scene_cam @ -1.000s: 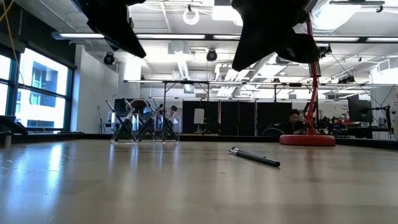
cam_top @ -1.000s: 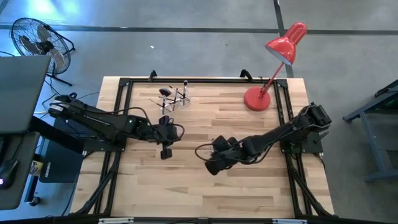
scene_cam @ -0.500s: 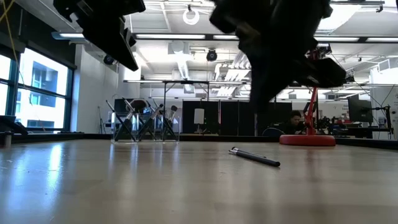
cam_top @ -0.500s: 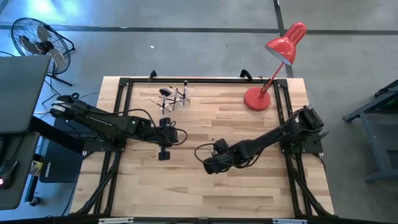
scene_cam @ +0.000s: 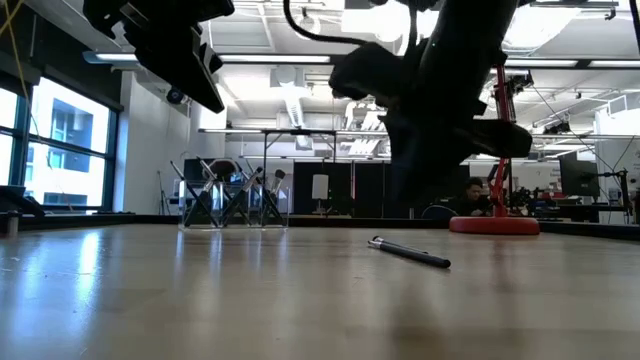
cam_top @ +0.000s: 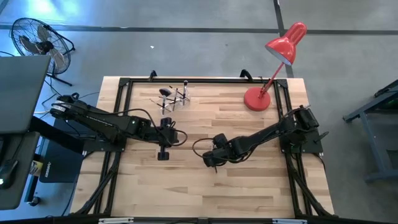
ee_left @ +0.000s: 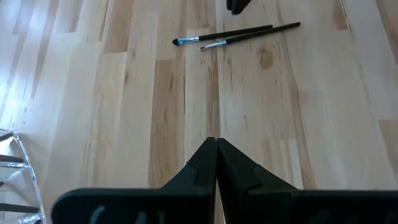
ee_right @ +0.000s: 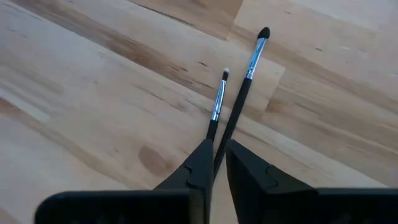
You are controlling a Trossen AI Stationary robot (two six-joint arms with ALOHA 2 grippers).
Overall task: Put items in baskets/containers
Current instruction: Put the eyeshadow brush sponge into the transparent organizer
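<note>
Clear holder [cam_top: 172, 98] at the back left already carries several brushes; two brushes [ee_right: 233, 106] remain loose beneath the slightly parted right gripper [ee_right: 214, 163]; left gripper [ee_left: 216, 163] is pressed together.

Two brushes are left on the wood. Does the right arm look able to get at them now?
Probably yes. The right hand hangs just over the two brushes, fingers slightly parted around their handle ends, with only bare table around them.
</note>
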